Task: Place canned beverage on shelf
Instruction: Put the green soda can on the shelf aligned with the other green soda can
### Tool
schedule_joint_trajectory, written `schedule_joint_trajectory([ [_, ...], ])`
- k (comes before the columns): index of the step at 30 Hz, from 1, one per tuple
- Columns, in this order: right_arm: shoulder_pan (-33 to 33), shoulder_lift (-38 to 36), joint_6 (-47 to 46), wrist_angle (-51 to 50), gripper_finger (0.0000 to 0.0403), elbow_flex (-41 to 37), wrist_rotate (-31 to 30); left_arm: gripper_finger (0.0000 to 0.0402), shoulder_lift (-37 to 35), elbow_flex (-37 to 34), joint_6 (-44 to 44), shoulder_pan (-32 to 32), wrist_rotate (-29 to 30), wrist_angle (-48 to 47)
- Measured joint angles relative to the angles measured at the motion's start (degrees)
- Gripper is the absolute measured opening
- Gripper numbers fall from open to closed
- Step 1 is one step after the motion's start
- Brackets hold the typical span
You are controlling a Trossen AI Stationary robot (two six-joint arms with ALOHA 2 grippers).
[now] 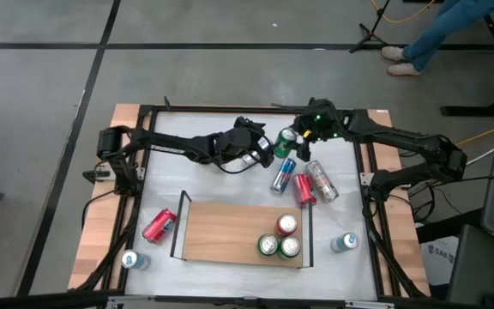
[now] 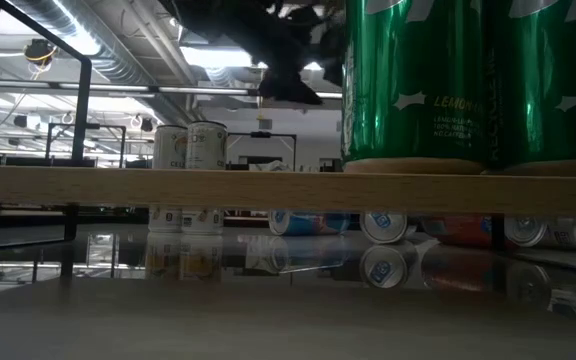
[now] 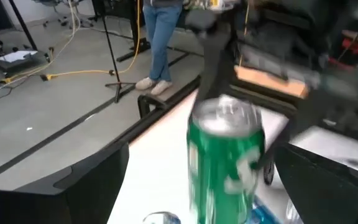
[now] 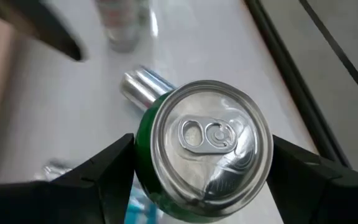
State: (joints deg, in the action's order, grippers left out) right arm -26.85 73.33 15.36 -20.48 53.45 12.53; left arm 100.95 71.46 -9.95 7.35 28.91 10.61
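1. One white glossy counter carries a flat wooden shelf at six o'clock.
2. Right tool, fingers spread, straddles a green metal can at twelve o'clock.
3. Left tool alongside: wide open, holding nothing.

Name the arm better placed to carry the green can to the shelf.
Right. The right gripper straddles the green can from above; the left gripper only faces it, fingers wide.
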Motion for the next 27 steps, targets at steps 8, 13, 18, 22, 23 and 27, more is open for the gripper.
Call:
schedule_joint_trajectory([
  [8,7.0,5.8,0.0,5.5,0.0290,0.0,-1.9,0.0391,-4.7,0.0,-3.5,-1.3,-0.4,-9.7],
  [13,10.0,9.1,0.0,5.6,0.0290,0.0,-3.2,0.0391,-4.8,0.0,-3.4,-2.8,-2.3,-11.8],
  [18,11.8,11.5,-0.1,5.8,0.0291,0.0,-3.6,0.0391,-4.6,0.0,-3.5,-3.8,-4.0,-14.9],
  [22,12.4,13.3,0.0,7.0,0.0292,0.0,-4.8,0.0391,-4.6,0.0,-3.5,-4.3,-5.8,-15.6],
  [23,12.4,13.7,-0.1,7.2,0.0292,0.0,-4.9,0.0391,-4.6,0.0,-3.5,-4.4,-6.6,-15.9],
  [27,12.2,14.7,0.0,7.9,0.0292,0.1,-5.0,0.0391,-4.6,0.0,-3.5,-4.5,-9.5,-17.4],
])
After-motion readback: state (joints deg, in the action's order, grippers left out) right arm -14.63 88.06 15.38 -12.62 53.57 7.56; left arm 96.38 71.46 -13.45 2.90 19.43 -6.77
